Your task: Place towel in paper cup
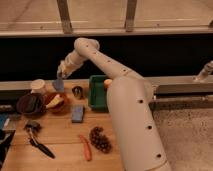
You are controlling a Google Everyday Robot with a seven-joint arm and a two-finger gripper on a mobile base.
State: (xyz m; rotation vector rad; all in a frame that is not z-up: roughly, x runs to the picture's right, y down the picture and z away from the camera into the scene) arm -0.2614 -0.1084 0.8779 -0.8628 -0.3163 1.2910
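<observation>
A white paper cup stands at the back left of the wooden table. Just to its right is a small blue-grey thing, which looks like the towel. It rests at the table's back edge. My gripper is at the end of the white arm, directly over this blue-grey thing. It is a little right of the cup and above its rim. I cannot tell whether it touches the thing.
A dark bowl and a brown bowl with yellow food sit in front of the cup. Nearby are a small metal cup, a green tray with an orange, a blue sponge, a pine cone, a red pepper and a black tool.
</observation>
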